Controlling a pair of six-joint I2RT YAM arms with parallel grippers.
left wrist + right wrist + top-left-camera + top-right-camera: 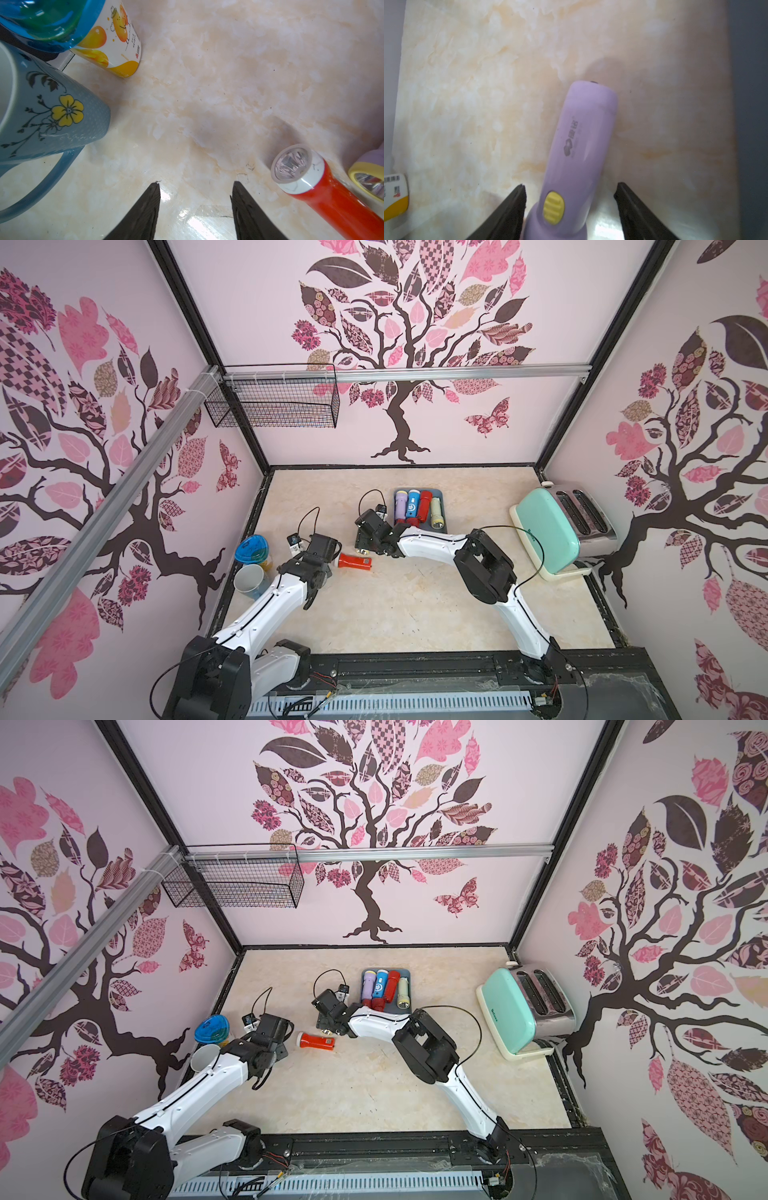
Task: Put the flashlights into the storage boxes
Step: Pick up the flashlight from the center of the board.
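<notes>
Your right gripper (570,184) is down over the lilac torch (583,135), which lies flat on the table (415,605) just beside the tray (443,494), on the side toward your left arm. The jaws straddle the torch near its yellow switch, but table shows between its body and the fingers (633,212), so they stand released and are not yet clamped. In both top views that torch is almost wholly hidden under the gripper. Your left gripper (196,182) hangs low over bare table with its jaws apart and nothing between them. The red torch (355,562) lies loose on the table between your two grippers, its lens toward the left one. The left wrist view shows it just beside the lilac torch's yellow-ringed head. In the tray, side by side, lie a second lilac torch (400,507), a blue torch (412,505), a second red torch (424,506) and a green torch (435,511). More red shows at the tray's near end, partly hidden by your right arm. A mug (52,114) and a lidded cup (108,41) stand near your left gripper. A toaster (557,526) sits well apart on the right.
</notes>
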